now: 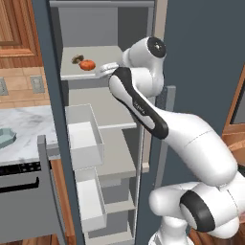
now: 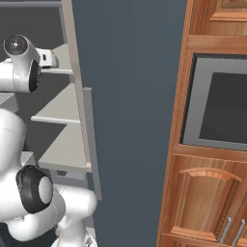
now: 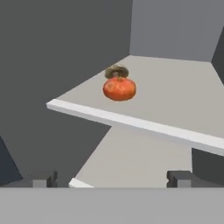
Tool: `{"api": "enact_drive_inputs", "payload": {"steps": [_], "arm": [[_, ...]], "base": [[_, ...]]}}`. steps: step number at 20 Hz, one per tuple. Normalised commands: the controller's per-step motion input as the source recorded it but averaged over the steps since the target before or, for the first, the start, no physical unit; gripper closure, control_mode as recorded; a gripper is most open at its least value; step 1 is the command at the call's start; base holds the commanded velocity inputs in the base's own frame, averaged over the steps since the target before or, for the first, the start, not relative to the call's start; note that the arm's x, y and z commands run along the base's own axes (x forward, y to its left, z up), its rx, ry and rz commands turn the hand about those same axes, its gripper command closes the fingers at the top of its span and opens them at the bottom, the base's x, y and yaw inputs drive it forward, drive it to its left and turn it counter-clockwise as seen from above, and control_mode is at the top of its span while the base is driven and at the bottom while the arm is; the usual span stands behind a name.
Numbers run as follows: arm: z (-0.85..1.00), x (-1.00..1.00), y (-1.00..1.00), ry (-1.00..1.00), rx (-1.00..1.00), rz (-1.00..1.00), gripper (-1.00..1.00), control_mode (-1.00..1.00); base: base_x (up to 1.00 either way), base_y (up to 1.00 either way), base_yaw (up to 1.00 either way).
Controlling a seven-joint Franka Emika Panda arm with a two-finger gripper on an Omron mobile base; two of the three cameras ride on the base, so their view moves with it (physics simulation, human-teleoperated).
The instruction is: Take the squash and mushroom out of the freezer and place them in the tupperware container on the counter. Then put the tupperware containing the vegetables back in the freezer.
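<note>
The freezer (image 1: 201,57) stands open. On its upper shelf (image 1: 107,55) the orange-red squash (image 1: 87,65) lies next to the small brown mushroom (image 1: 77,59). My gripper (image 1: 104,71) hovers just right of the squash at the shelf's front edge. In the hand view the squash (image 3: 119,88) lies ahead on the shelf with the mushroom (image 3: 116,71) right behind it. The gripper (image 3: 111,179) is open and empty, short of the shelf edge. The pale teal tupperware container (image 1: 5,136) rests on the marble counter (image 1: 33,122) at far left.
White door bins (image 1: 85,136) jut out left of the lower shelves. A grey appliance front (image 1: 24,196) sits under the counter. To the freezer's right stand wooden cabinets (image 2: 202,193) with a built-in oven (image 2: 219,103).
</note>
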Motion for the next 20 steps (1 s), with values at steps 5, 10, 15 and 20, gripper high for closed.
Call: {"api": "enact_drive_inputs", "payload": {"steps": [5,10,15,20], "arm": [[0.0,0.64,0.48,0.0,0.0,0.0,-1.0,-1.0],[0.0,0.67,0.3,0.0,0.0,0.0,-1.0,-1.0],[0.0,0.54,0.04,0.0,0.0,0.0,-1.0,-1.0],[-0.06,0.45,0.0,0.0,0.0,0.0,-1.0,-1.0]], "base": [[0.0,0.0,0.0],[0.0,0.0,0.0],[0.0,0.0,0.0],[0.0,0.0,0.0]]}}
